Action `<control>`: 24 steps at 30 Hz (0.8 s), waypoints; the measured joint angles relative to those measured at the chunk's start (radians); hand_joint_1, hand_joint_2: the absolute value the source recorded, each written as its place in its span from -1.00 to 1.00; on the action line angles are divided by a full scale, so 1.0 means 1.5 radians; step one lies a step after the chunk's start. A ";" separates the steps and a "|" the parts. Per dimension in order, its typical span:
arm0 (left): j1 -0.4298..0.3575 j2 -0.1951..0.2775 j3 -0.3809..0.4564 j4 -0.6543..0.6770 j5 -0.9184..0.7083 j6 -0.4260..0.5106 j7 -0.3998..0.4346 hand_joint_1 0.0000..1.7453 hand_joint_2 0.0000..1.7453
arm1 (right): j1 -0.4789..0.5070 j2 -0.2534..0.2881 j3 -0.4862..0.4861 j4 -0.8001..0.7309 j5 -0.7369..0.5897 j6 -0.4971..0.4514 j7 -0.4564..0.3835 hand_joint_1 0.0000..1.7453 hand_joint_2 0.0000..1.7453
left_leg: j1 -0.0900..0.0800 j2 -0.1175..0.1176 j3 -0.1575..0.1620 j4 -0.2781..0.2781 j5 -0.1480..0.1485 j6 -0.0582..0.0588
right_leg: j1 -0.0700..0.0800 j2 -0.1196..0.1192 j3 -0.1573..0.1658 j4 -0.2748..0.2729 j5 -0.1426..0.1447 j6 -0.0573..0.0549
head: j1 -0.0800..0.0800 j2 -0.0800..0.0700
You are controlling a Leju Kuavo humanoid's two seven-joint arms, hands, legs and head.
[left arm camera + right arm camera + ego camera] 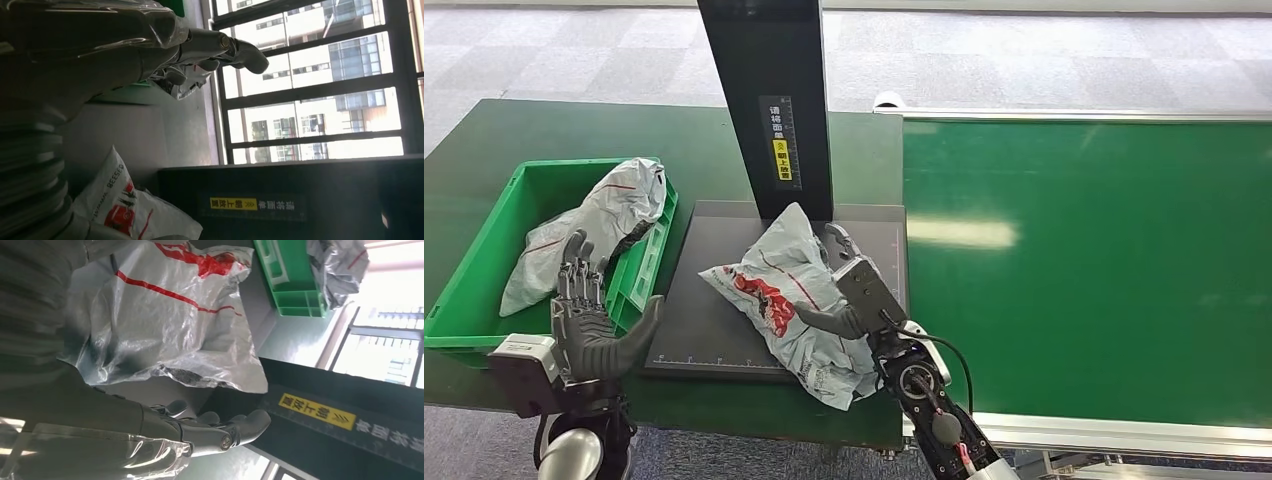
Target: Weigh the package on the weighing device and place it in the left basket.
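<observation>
The package (789, 300) lies on the scale (694, 330), the released right robot hand (849, 280) touching its 3 o'clock edge. The left robot hand (584, 310), released, waits near the basket (464, 290) at 9 o'clock. The package should be gripped mid-body and carried over the basket rim.

robot hand (150, 425) open beside package (165, 315), green basket (287, 275)
</observation>
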 joint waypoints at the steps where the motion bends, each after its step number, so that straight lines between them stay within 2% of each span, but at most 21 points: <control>1: 0.000 0.000 -0.006 0.000 -0.001 -0.002 0.000 -1.00 1.00 | 0.002 -0.001 -0.001 -0.008 -0.003 0.000 0.000 -1.00 1.00 | 0.000 0.000 0.000 0.000 0.000 0.000 | 0.000 0.000 0.000 0.000 0.000 0.000 | 0.000 0.000; 9: 0.000 -0.001 -0.027 0.000 -0.003 -0.008 0.001 -1.00 1.00 | 0.012 -0.008 -0.003 -0.042 -0.011 -0.004 -0.004 -1.00 1.00 | 0.000 0.000 0.000 0.000 0.000 0.000 | 0.000 0.000 0.000 0.000 0.000 0.000 | 0.000 0.000; 12: -0.001 0.001 -0.038 0.001 -0.029 -0.024 0.005 -1.00 1.00 | 0.027 -0.011 -0.013 -0.069 -0.036 -0.035 -0.038 -1.00 1.00 | 0.000 0.000 0.000 0.000 0.000 0.000 | 0.000 0.000 0.000 0.000 0.000 0.000 | 0.000 0.000; 18: -0.013 0.018 -0.115 0.057 -0.237 -0.041 0.014 -1.00 1.00 | 0.141 -0.042 -0.092 -0.244 -0.091 -0.154 -0.122 -1.00 1.00 | -0.001 -0.002 0.000 0.000 0.000 0.000 | -0.001 -0.001 -0.001 -0.001 0.000 0.000 | 0.000 0.000; 22: -0.063 0.030 -0.175 0.141 -0.333 -0.050 0.023 -1.00 1.00 | 0.213 -0.067 -0.169 -0.359 -0.074 -0.187 -0.134 -1.00 1.00 | -0.002 -0.002 0.000 0.000 -0.001 0.001 | -0.002 -0.001 0.000 -0.001 0.000 0.001 | 0.000 0.000; 24: -0.101 0.035 -0.207 0.200 -0.405 -0.024 0.034 -1.00 1.00 | 0.243 -0.074 -0.204 -0.410 -0.070 -0.198 -0.140 -1.00 1.00 | -0.002 -0.002 0.000 0.000 0.000 0.001 | -0.002 -0.001 0.000 -0.001 0.000 0.000 | 0.000 0.000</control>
